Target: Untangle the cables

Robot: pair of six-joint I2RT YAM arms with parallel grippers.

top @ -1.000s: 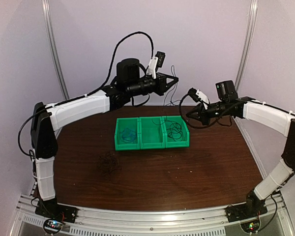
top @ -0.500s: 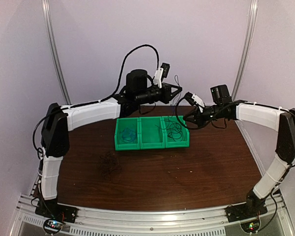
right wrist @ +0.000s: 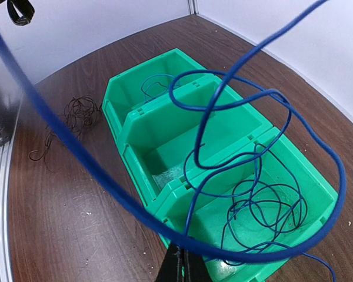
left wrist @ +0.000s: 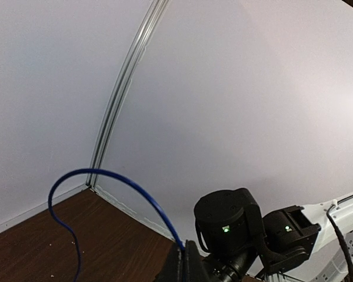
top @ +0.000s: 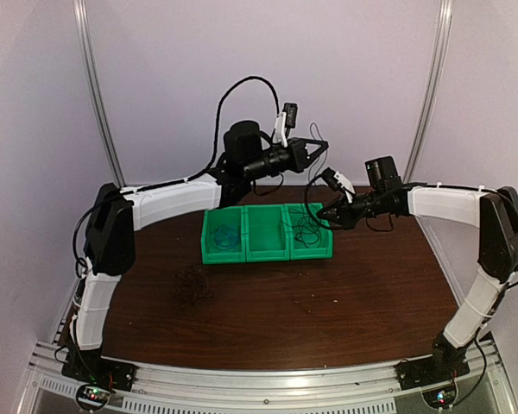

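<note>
A long blue cable [right wrist: 130, 205] hangs in loose loops above the green bin [right wrist: 142, 124], and its coils lie in the bin's right compartment [top: 306, 229]. My right gripper [right wrist: 182, 258] is shut on this cable just over the bin's right end [top: 325, 214]. High behind the bin, my left gripper [top: 321, 145] is shut on the same cable [left wrist: 106, 174], which arches out from its tips [left wrist: 185, 249]. A tangle of black cables [top: 190, 285] lies on the table, left of the bin's front. More thin cable sits in the left compartment [top: 224, 235].
The three-compartment green bin [top: 267, 250] stands in the middle of the brown table [top: 328, 302]. White walls close off the back and both sides. The middle compartment [right wrist: 182, 147] holds no cable.
The left arm has swung right and forward, carrying the cable end above the bin's right side. The right arm has moved left, closer to the right compartment.
</note>
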